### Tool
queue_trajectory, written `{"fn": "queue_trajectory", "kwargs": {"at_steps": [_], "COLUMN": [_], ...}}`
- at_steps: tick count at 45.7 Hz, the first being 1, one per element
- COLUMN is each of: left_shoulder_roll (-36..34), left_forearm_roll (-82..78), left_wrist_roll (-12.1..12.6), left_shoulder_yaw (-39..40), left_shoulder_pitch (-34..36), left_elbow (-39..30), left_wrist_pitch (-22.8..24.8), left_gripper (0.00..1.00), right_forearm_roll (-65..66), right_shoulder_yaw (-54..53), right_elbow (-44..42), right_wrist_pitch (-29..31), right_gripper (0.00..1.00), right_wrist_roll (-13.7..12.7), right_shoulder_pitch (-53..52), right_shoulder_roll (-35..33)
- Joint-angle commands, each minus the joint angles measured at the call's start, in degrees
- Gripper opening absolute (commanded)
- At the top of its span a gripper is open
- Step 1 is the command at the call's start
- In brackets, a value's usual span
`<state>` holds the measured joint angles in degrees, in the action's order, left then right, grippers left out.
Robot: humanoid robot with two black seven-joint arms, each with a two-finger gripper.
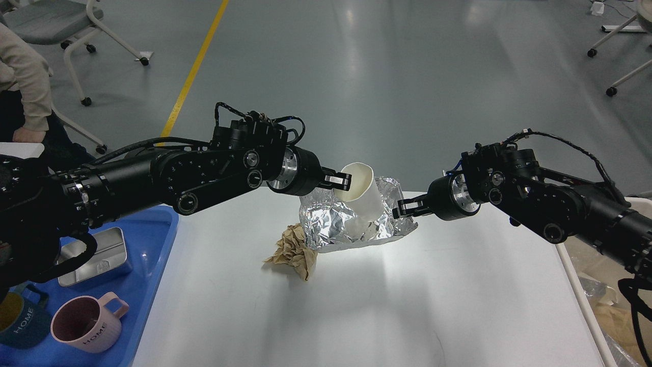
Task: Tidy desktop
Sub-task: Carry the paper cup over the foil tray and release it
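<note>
The white desktop (387, 300) fills the middle of the head view. At its far side my right gripper holds up a crumpled sheet of silver foil (326, 219) with a white paper cup (362, 196) tilted above it. My left gripper (340, 180) is shut on the cup's rim and holds it raised. My right gripper (403, 209) is at the foil's right edge with its fingers closed on the foil. A crumpled brown paper ball (294, 251) lies on the desktop just left of the foil.
A blue tray (147, 285) at the left holds a metal tin (97, 256), a pink mug (89, 323) and a dark blue mug (18, 321). A beige bin (601, 300) with scraps stands at the right. A seated person (23, 86) is at the far left.
</note>
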<state>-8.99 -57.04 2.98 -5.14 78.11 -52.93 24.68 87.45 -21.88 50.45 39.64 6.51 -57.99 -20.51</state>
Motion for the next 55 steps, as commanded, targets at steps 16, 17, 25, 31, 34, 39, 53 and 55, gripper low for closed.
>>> {"fn": "queue_trajectory", "kwargs": {"at_steps": [16,17,25,31,34,39,53,55], "left_shoulder_roll": [2.0,2.0,4.1,5.0,5.2,5.1,4.3,4.2], "left_forearm_roll": [0.8,0.9,1.1,1.4,1.3,1.4,4.5,5.1], "left_wrist_roll": [0.0,0.0,-0.1,-0.1,-0.1,-0.1,-0.1,-0.1], "left_shoulder_yaw": [-0.7,-0.6,-0.4,0.1,0.8,1.2,6.6,7.1], "left_shoulder_pitch": [-0.4,-0.4,-0.7,-1.0,-1.1,-1.1,-0.7,-0.6], "left_elbow": [3.7,4.0,5.4,6.0,6.0,6.0,5.9,5.9], "left_wrist_pitch": [-0.6,-0.6,-0.7,-2.0,-2.3,-2.3,-1.9,-1.9], "left_gripper": [0.20,0.21,0.34,0.40,0.45,0.64,0.83,0.84], "right_forearm_roll": [-0.1,-0.1,-0.1,-0.1,-0.1,-0.1,-0.3,-0.3], "right_shoulder_yaw": [-0.1,-0.1,-0.1,-0.1,-0.1,-0.1,0.0,0.0], "right_elbow": [0.1,0.1,0.1,0.3,0.3,0.2,-0.3,-0.3], "right_wrist_pitch": [0.0,0.0,0.0,0.0,0.0,0.0,0.2,0.2], "right_gripper": [0.00,0.00,0.00,0.00,0.00,0.00,0.00,0.00], "right_wrist_roll": [0.0,0.0,0.0,0.1,0.0,0.1,0.1,0.1], "right_shoulder_pitch": [0.0,0.0,0.0,0.0,0.1,0.0,0.1,0.2], "right_shoulder_roll": [0.1,0.1,0.2,0.1,0.1,0.0,-0.1,-0.1]}}
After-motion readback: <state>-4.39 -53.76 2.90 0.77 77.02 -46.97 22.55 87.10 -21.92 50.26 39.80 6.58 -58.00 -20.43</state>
